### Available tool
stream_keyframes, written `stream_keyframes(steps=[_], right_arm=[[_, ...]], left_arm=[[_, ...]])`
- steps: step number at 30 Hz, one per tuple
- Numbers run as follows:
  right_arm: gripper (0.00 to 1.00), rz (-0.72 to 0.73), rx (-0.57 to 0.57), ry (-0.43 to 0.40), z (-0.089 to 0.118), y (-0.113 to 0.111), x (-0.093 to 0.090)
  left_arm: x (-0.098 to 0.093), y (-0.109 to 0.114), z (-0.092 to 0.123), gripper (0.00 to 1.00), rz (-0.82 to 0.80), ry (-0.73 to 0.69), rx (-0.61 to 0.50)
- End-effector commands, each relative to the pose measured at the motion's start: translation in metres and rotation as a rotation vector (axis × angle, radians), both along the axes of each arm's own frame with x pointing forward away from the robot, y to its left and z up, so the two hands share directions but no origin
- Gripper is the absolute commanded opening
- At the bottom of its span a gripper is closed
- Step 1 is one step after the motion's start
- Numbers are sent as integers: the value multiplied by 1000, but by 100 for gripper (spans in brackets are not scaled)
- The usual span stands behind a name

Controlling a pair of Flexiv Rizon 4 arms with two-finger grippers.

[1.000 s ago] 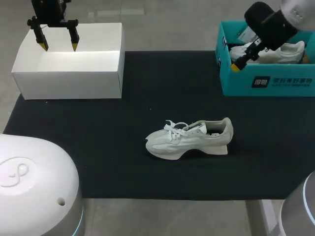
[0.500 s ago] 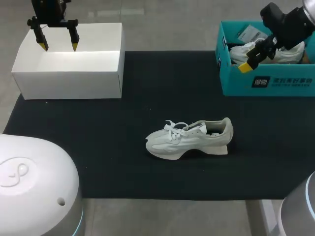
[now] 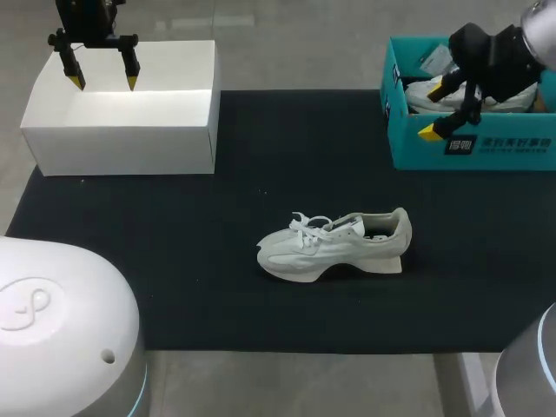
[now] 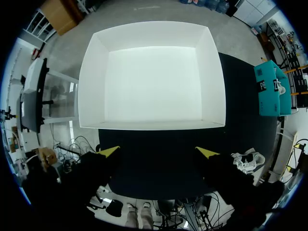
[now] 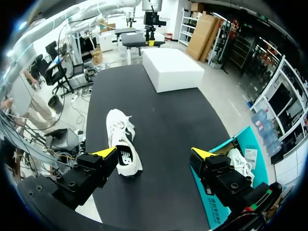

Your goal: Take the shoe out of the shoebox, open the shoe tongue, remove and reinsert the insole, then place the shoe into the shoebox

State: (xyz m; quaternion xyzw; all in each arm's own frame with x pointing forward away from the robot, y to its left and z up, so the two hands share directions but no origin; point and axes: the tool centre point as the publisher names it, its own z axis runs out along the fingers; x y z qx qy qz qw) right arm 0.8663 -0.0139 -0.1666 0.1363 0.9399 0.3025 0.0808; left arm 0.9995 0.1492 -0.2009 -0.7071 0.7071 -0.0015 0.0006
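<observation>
Right hand (image 3: 439, 110), open and empty, has rotated over the teal shoebox (image 3: 521, 158); white sneaker (image 3: 334, 243) lies mid-worktop, lengthwise across, toe leftward, nearest this arm.

off-white shoe (image 3: 334, 246) on a black mat (image 3: 156, 261), a teal shoebox (image 3: 417, 152), a plain white box (image 3: 122, 143)

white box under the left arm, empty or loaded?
Empty. The open white cardboard box shows only its bare white floor in the left wrist view; nothing lies inside.
</observation>
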Motion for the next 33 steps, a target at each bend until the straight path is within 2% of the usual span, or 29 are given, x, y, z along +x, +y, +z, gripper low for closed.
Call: stream_keyframes(steps=[1,10,13,18,26,31,33], right_arm=[[100,-2,3,-6,-2,-1,-2],[100,-2,3,-6,-2,-1,-2],[100,0,41,-67,-19,-2,-5],[100,-1,47,-92,-48,-8,-15],[100,40,62,-30,-85,-11,-34],[100,79,128,-27,-115,-9,-52],[100,88,178,-52,-127,-7,-56]], left_arm=[[0,0,0,100,0,1,0],[0,0,0,100,0,1,0],[0,0,0,100,0,1,0],[0,0,0,100,0,1,0],[0,0,0,100,0,1,0],[0,0,0,100,0,1,0],[0,0,0,100,0,1,0]])
